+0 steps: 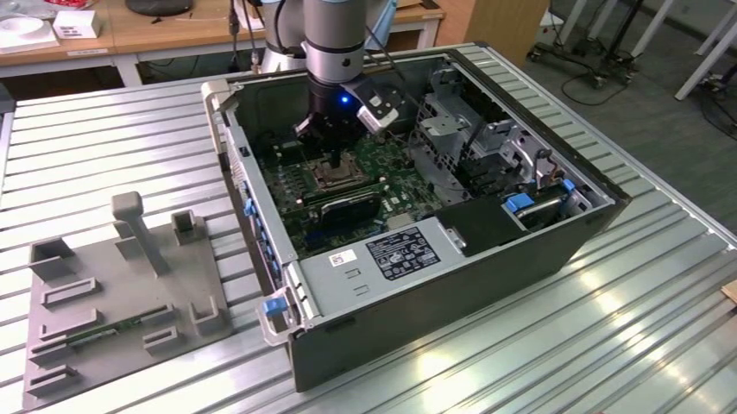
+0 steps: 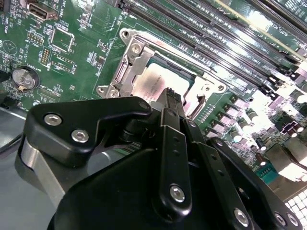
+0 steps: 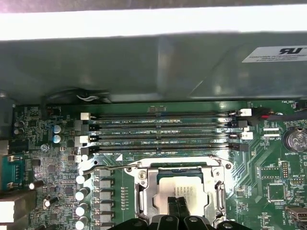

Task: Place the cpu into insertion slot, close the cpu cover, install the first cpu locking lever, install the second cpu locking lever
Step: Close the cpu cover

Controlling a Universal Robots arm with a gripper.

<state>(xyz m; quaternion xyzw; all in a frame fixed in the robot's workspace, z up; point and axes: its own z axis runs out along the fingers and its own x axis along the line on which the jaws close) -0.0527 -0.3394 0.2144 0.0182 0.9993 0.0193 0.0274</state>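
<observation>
Cpu [image 3: 180, 188] seated flat in slot [image 3: 178, 169], cover [image 3: 145, 194] framing it, on board [image 3: 268, 167] inside case [image 1: 461, 302] on ribbed tabletop [image 1: 599, 345]. Thin, stiff, light, slick-topped; probably fragile beneath, so best held by 2 opposite edges. Fingers [image 3: 173, 207] pressed together, pinching nothing, tips over its top.

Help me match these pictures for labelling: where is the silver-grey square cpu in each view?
Exterior view: silver-grey square cpu under the black hand.
First wrist view: cpu just ahead of the hand.
Second wrist view: cpu just ahead of the hand.
Shared landmark: the long black memory slots beside it.
</observation>
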